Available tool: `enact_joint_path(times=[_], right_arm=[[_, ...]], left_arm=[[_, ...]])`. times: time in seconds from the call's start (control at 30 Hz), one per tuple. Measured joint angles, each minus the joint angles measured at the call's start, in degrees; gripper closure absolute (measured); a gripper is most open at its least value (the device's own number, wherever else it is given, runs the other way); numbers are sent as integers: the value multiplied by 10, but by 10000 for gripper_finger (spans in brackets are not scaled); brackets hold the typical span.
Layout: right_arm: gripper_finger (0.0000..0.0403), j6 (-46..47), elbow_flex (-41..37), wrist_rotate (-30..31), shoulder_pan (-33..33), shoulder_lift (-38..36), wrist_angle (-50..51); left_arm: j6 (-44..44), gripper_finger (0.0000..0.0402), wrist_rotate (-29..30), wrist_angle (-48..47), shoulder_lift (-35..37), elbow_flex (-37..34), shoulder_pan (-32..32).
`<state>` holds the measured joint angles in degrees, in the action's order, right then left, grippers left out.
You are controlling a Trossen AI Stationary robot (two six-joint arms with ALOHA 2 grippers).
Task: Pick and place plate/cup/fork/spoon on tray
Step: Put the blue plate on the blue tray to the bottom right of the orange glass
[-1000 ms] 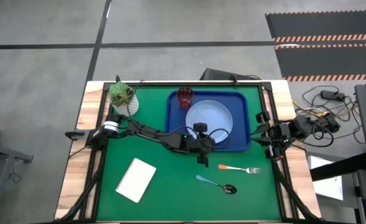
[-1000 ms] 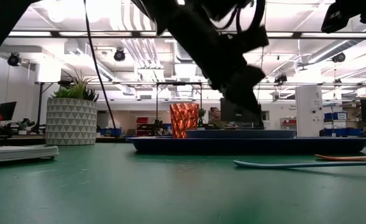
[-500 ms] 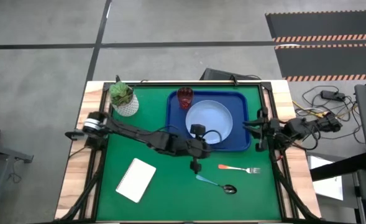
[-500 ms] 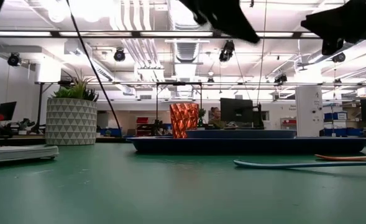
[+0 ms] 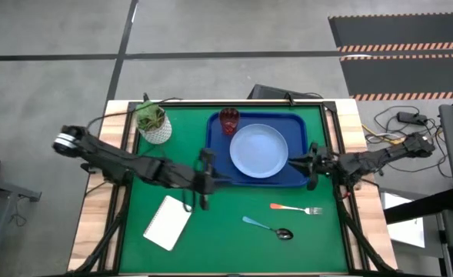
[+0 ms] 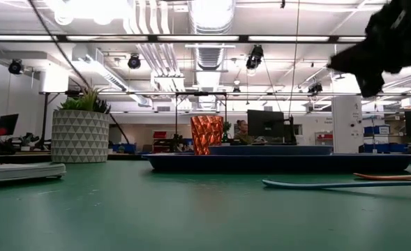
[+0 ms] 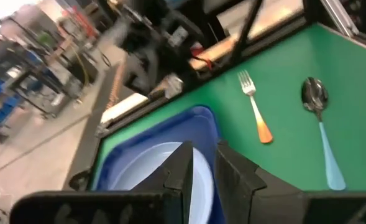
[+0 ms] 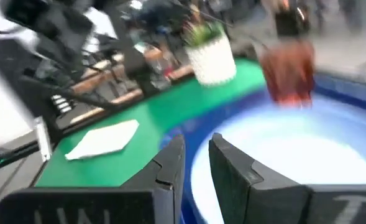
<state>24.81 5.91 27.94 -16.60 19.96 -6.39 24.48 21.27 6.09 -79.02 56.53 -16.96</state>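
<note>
The light-blue plate (image 5: 258,150) lies flat in the dark-blue tray (image 5: 215,151), and the dark-red cup (image 5: 228,120) stands upright in the tray's far left corner. On the green mat in front of the tray lie the orange-handled fork (image 5: 295,208) and the teal-handled spoon (image 5: 266,227). My left gripper (image 5: 218,178) hovers over the mat at the tray's near left corner, pointing toward the tray. Its fingers (image 7: 183,171) are slightly open, holding nothing. My right gripper (image 5: 293,163) reaches in over the tray's right rim toward the plate (image 8: 294,155), also slightly open and holding nothing.
A white pot with a green plant (image 5: 152,121) stands at the far left of the mat. A white notepad (image 5: 168,222) lies near the left front. Bare mat lies between the notepad and the spoon. The right arm shows high at the right of the low view (image 6: 372,52).
My left gripper has risen from the tray's near edge beside the plate and drawn back toward the table's left edge, tipping up toward level. My right gripper has moved from the table's right edge in over the tray's right rim, sinking a little and rolling. The tableware has stayed put.
</note>
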Motion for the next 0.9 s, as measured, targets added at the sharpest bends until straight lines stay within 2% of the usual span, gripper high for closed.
enact_joint_path(times=[0.1, 0.2, 0.37, 0.5, 0.67, 0.9], right_arm=[[340, 94, -2, 46, 0, 57, -21], [340, 147, 0, 64, 0, 113, -60], [340, 144, 23, 68, 0, 212, -193], [340, 128, 74, 68, 0, 287, -214], [340, 148, 151, 71, 1, 375, -162], [340, 239, 286, 65, 2, 453, 45]], left_arm=[[21, 356, 2, 50, 61, -73, 4], [67, 356, 3, 98, 114, -131, 6], [133, 356, 4, 146, 191, -193, 6], [151, 356, 4, 153, 240, -224, 6], [151, 356, 5, 155, 278, -255, 6], [139, 356, 5, 155, 302, -282, 5]])
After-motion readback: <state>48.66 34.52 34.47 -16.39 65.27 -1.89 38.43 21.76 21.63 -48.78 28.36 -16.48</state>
